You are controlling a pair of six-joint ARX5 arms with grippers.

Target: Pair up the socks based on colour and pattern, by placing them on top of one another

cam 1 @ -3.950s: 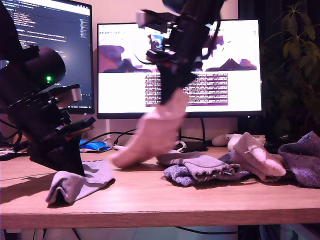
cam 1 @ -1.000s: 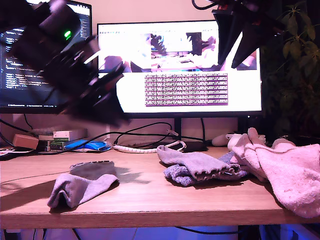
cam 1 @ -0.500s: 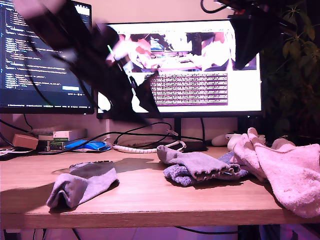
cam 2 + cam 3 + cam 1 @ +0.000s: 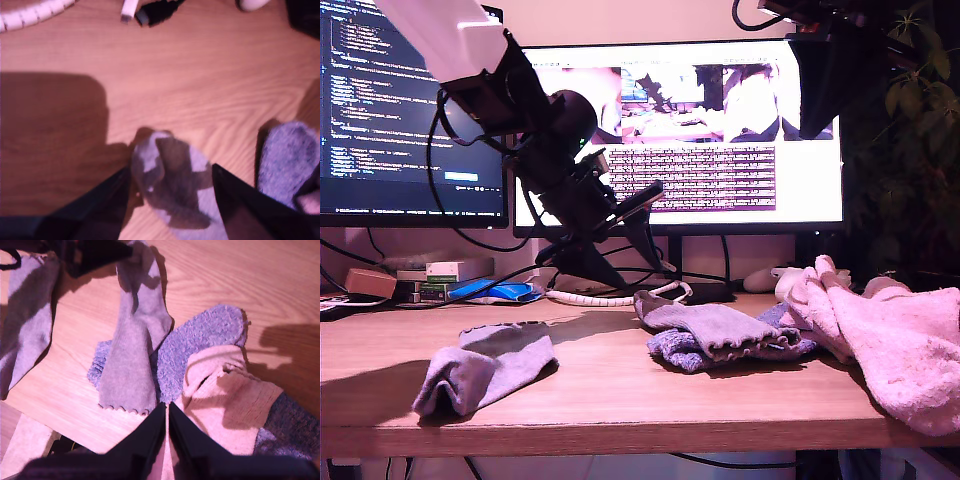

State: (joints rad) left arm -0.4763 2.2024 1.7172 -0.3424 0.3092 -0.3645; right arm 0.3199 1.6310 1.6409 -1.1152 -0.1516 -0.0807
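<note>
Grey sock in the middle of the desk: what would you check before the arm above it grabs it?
1. My first gripper open: ok, fingers spread wide.
2. Middle grey sock lined up between the fingers: ok.
3. Fingers down at the sock: not ok, in the exterior view they hover above it.
4. Sock free to lift alone: not ok, it lies across a fuzzy blue sock that might drag along.
5. Matching grey sock uncovered: ok, it lies alone toward the exterior view's left.
6. My second gripper out of the way: ok, shut and raised high.
</note>
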